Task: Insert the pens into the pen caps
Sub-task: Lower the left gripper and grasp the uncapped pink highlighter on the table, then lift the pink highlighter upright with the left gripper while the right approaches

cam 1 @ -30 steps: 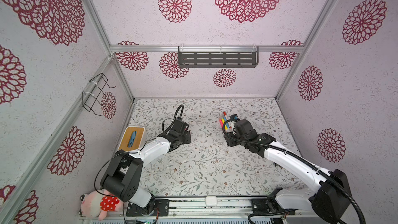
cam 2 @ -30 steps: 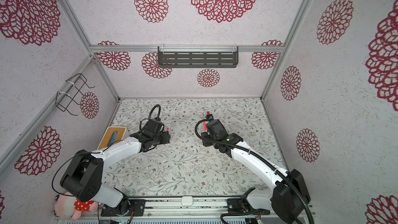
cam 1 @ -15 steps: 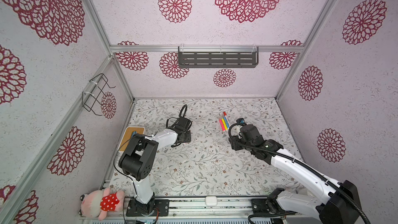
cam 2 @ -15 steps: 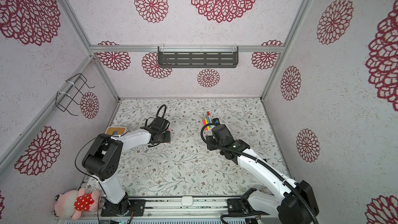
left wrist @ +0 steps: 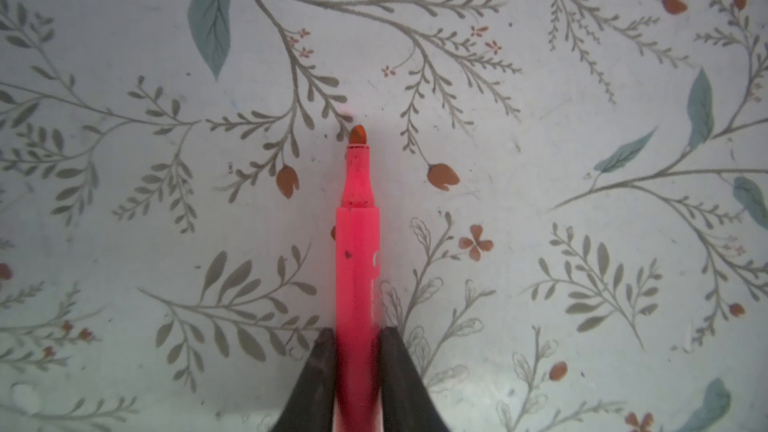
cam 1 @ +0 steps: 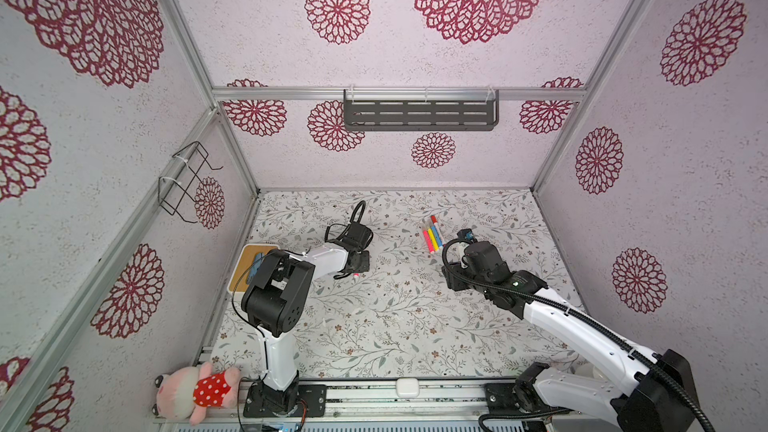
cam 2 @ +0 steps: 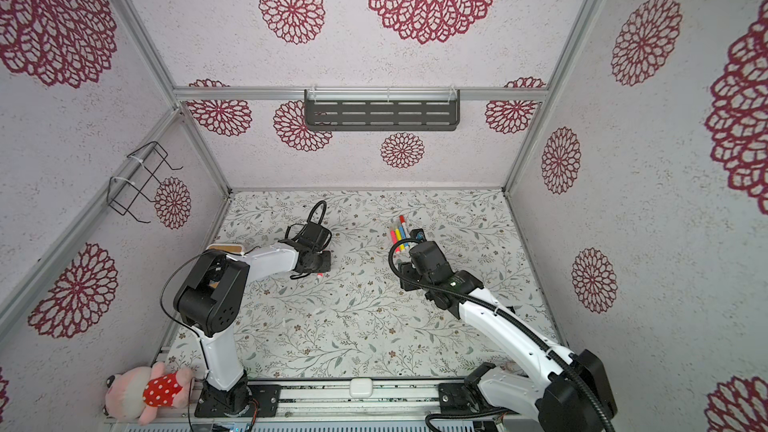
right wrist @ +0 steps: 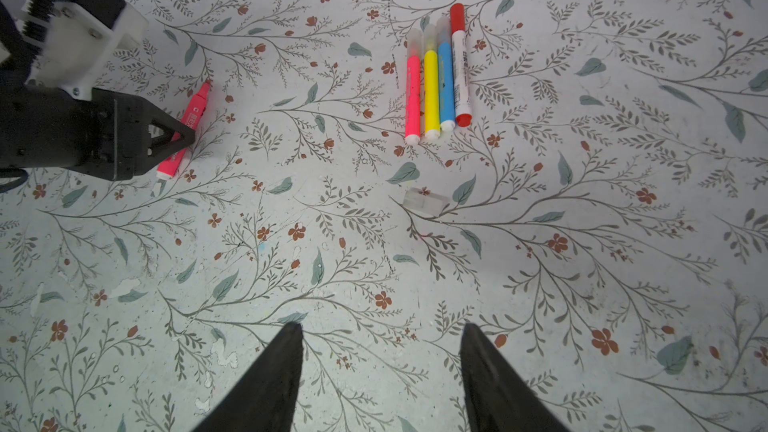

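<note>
1. Pink pen point(left wrist: 357, 263), uncapped. The left end effector point(left wrist: 357, 332) is clamped tight on the barrel, behind mid-length. The pen sits low over the tabletop point(left wrist: 540, 118), left of centre in both top views. I cannot tell whether it is resting or just lifted.
2. The long axis is roughly flat to the tabletop and runs out from between the jaws. The nib point(left wrist: 358, 135) leads, pointing away from the wrist.
3. The right end effector point(right wrist: 380, 326) has its jaws parted with nothing between them. A clear cap point(right wrist: 426, 202) lies on its side ahead of it, untouched, near a row of four capped pens point(right wrist: 438, 76).
4. Risk: the grip sits far from the nib, so a push into the cap may swivel the pen in the jaws and throw the axes out of line.
5. Risk: the cap is small, smooth and round. It probably rolls or squirts out as the fingers close, and the fingers may also knock the row.
6. Risk: the bare nib marks the tabletop if dragged.
</note>
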Robot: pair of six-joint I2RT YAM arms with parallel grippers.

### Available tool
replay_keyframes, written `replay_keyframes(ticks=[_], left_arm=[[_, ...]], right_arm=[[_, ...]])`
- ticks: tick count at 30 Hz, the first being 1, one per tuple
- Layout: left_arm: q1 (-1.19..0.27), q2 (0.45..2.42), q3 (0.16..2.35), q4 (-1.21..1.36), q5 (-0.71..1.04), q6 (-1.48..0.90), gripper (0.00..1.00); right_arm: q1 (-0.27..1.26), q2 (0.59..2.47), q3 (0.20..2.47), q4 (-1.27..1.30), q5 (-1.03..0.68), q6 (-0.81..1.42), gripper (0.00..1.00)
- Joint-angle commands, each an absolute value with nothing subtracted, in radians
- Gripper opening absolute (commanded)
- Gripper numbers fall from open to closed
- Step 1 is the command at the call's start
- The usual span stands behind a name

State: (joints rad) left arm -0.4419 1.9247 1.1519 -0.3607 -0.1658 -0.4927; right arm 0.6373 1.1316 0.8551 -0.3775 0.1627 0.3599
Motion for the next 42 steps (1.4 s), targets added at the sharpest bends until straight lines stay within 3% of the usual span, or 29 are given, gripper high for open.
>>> replay_keyframes(ticks=[1, 6, 13, 22, 29, 42], left_arm=[[-0.436, 1.941, 1.139, -0.387, -0.138, -0.475, 0.14], [-0.438, 1.875, 1.108, -0.366, -0.103, -0.468, 0.08], [-0.481, 1.617, 0.927, -0.144, 0.061, -0.448, 0.09], [-0.567, 1.343, 0.697, 0.137, 0.281, -0.501, 0.13], [-0.629, 1.231, 0.563, 0.308, 0.299, -0.580, 0.15], [-0.691, 1.198, 0.522, 0.335, 0.257, -0.597, 0.15]], right_arm=[[0.630, 1.093, 0.861, -0.367, 0.172, 0.377, 0.62], [0.627, 1.084, 0.860, -0.364, 0.160, 0.383, 0.62], [0.621, 1.111, 0.839, -0.310, 0.066, 0.402, 0.63], [0.618, 1.197, 0.751, -0.015, -0.263, 0.485, 0.67], [0.621, 1.264, 0.738, 0.178, -0.399, 0.561, 0.67], [0.668, 1.351, 0.752, 0.355, -0.477, 0.650, 0.61]])
